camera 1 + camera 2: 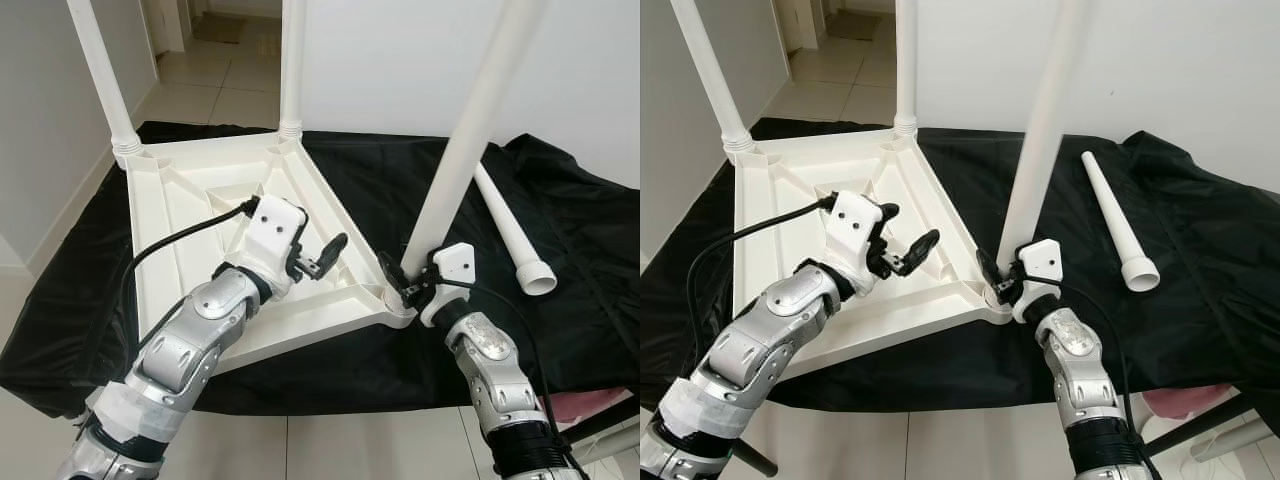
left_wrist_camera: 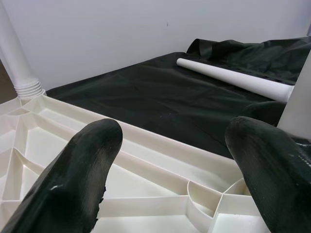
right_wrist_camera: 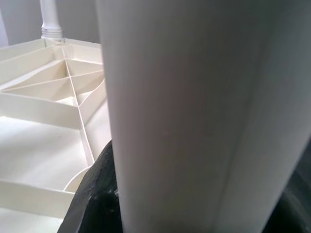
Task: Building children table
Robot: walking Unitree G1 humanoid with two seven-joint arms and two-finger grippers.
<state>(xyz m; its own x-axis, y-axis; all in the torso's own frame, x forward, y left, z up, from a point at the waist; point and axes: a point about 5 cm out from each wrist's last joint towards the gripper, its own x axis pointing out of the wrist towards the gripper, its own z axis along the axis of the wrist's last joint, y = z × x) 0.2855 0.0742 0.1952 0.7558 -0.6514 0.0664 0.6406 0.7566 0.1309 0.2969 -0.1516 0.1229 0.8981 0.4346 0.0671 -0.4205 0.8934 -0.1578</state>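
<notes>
Gripping the third leg [image 1: 470, 130] low at its base, the right gripper [image 1: 412, 283] clamps its black fingers around the white tube at the near corner socket, centre right of the frame.

— And the left gripper [image 1: 318, 258]?

— Spread wide, holding nothing, over the ribbed underside of the upturned tabletop [image 1: 190, 200], centre frame.

— Where is the rest of the table?

— Two legs stand in the far corners, upper left; the last loose leg [image 1: 512, 232] lies on the black cloth [image 1: 590, 230] at right.

— What would seat this leg well?

— Likely keeping it plumb, pressing or twisting straight into the socket while the free gripper steadies the tabletop.
</notes>
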